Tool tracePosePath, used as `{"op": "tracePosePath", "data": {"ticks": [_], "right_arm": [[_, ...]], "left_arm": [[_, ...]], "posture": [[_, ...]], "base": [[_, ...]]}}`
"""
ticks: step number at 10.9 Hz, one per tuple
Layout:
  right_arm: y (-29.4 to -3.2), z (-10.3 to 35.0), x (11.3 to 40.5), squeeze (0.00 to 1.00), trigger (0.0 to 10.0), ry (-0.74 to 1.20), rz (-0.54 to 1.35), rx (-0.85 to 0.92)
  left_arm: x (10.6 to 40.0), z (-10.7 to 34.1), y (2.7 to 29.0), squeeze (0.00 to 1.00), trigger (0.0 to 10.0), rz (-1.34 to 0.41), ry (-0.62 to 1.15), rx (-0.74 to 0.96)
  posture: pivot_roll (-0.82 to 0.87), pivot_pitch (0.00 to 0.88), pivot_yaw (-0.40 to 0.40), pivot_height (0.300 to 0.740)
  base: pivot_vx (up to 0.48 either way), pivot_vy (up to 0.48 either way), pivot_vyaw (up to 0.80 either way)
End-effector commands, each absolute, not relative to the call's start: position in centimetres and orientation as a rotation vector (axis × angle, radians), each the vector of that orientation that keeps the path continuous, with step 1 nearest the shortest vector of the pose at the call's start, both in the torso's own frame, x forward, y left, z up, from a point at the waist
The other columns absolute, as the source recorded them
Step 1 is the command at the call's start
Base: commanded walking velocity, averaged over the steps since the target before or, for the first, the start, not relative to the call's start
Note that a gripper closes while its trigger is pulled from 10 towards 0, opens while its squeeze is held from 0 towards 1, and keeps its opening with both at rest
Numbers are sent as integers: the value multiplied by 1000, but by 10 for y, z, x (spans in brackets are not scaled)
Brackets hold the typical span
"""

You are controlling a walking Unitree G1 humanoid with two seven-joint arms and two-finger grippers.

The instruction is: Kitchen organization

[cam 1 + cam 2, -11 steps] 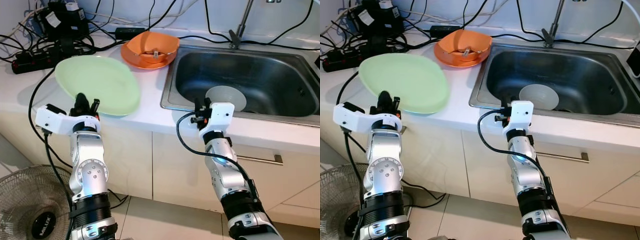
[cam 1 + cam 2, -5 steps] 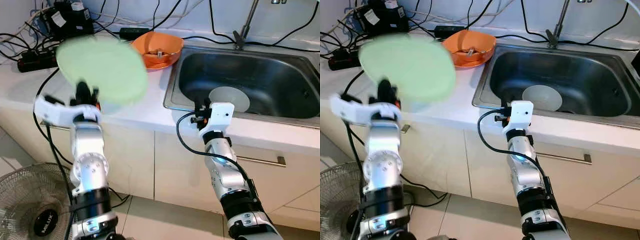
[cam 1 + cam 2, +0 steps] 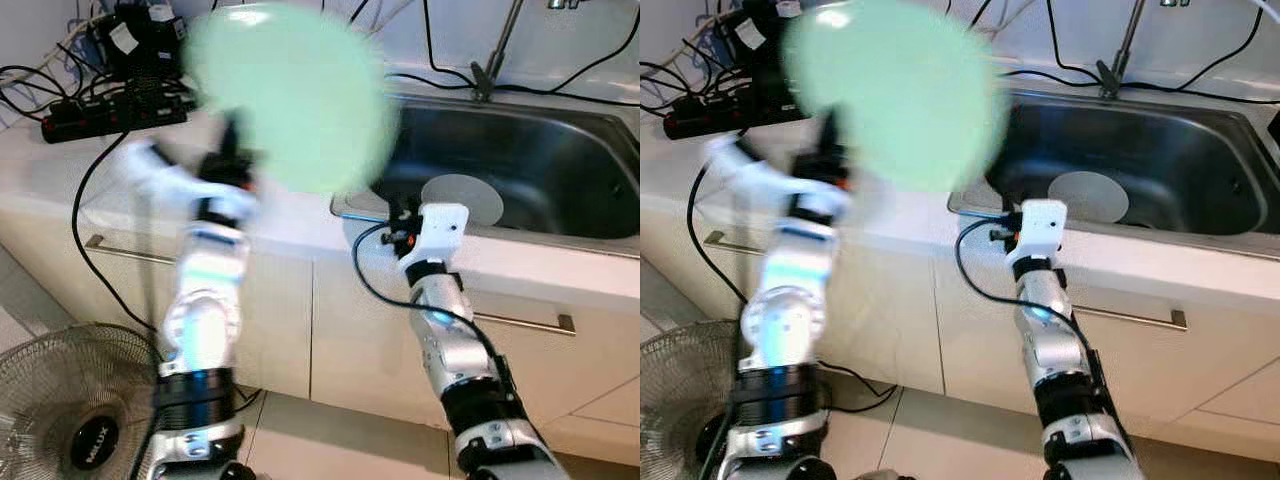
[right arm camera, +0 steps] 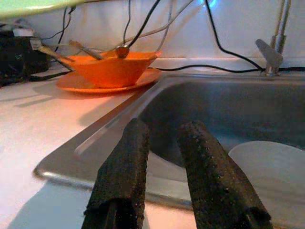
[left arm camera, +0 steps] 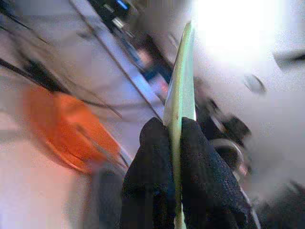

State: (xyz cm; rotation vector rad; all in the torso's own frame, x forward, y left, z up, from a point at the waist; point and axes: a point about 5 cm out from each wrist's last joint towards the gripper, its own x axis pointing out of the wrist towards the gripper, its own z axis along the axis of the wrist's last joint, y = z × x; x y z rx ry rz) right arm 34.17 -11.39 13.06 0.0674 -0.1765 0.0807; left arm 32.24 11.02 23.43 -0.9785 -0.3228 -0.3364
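Head views: left pincer (image 3: 232, 160) clamped on the rim of the green plate (image 3: 290, 95), held raised and blurred over the white surface (image 3: 60, 170) beside the steel sink (image 3: 540, 150), likely for carrying there. Left wrist view: both fingers (image 5: 147, 176) nipping the plate edge-on. Right wrist view: right pincer (image 4: 167, 157) narrowly parted, empty at the sink's lip, orange bowl (image 4: 112, 69) behind, pale dish (image 4: 271, 162) in the basin.

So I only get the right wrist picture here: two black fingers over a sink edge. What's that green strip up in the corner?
Observer: The green plate, lifted above the counter beside the sink.
Operator: What's holding it?
Observer: The left gripper, fingers shut on the plate's rim.
Operator: And my fingers, are they near anything?
Observer: The right gripper is open and empty at the sink's front edge, short of the white dish lying in the basin.
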Motion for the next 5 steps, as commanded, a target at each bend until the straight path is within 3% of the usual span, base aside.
{"op": "tracePosePath", "data": {"ticks": [1, 3, 5], "right_arm": [[-123, 135, 345, 0, 10000, -186, 61, 85], [-135, 140, 348, 1000, 10000, -200, 42, 98], [-159, 148, 353, 1000, 10000, -214, -14, 103]], "left_arm": [[320, 248, 103, 0, 10000, -414, -369, -975], [322, 247, 101, 0, 10000, -431, -362, -974], [324, 247, 101, 0, 10000, -443, -363, -985]], "posture": [[97, 0, 47, 740], [86, 0, 56, 740], [75, 0, 64, 740]], "base": [[0, 0, 0], [0, 0, 0], [0, 0, 0]]}}
